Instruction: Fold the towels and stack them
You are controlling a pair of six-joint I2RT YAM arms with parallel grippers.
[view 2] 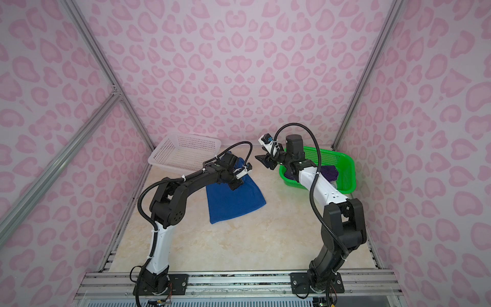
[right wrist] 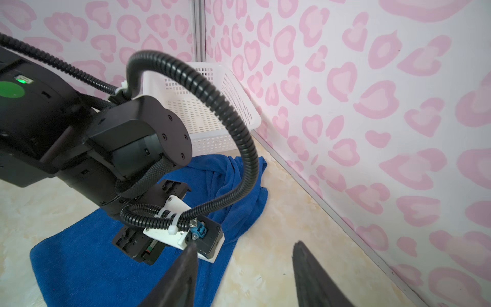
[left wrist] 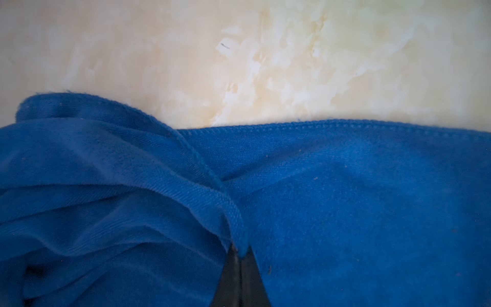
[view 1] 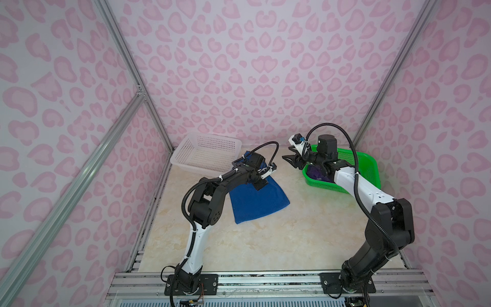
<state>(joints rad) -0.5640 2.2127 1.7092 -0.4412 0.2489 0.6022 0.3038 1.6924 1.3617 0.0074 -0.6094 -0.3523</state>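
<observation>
Left tool pinched tight on a raised fold of the blue towel, with the hemmed edge caught between the tips. Only the tips show in the left wrist view; in both top views the wrist hides them. Blue towel lies on the worktop, left of centre. Its long axis runs from the front back toward the white basket. Near part is flat, with one corner pointing front. Far end is bunched in ridges just beside the white basket; whether they touch is hard to tell. Right tool has its jaws well apart with nothing between them. It is held above bare worktop between the blue towel and the green basket, pointing toward the left arm. Purple towel sits crumpled inside the green basket, mostly hidden behind the right arm; its axis is unreadable.
</observation>
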